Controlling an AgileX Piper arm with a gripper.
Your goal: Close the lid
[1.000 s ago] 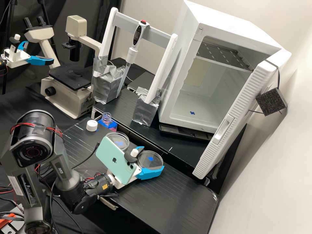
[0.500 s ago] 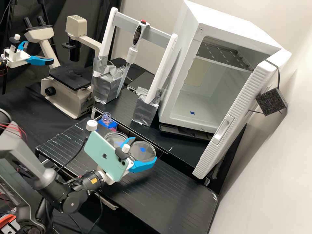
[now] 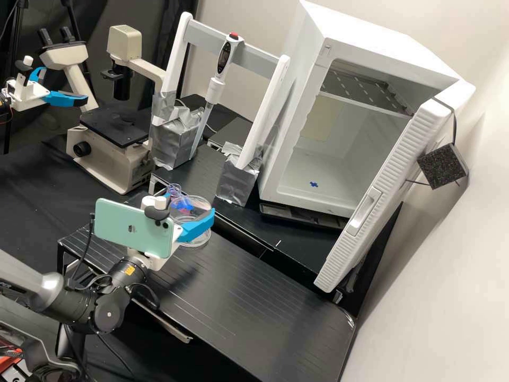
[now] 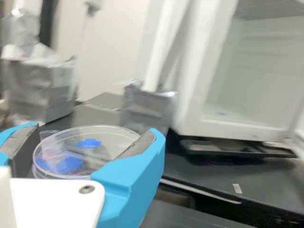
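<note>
The gripper stands over the left part of the bench's lower level, above a clear round dish. Its blue fingers are shut on a clear round lid, held by the rim. In the wrist view the gripper has a finger on either side of the lid, which bears a blue mark. More blue shows through the clear plastic. The lid and dish overlap in the high view; whether they touch I cannot tell.
Close behind the lid are a small clear bottle and a white cap. A taped stand with a pipette, an open white incubator and a microscope stand farther back.
The gripper has swung left across the bench with the lid between its fingers, from the right of the other dish to above it. The phone on it has turned more level.
</note>
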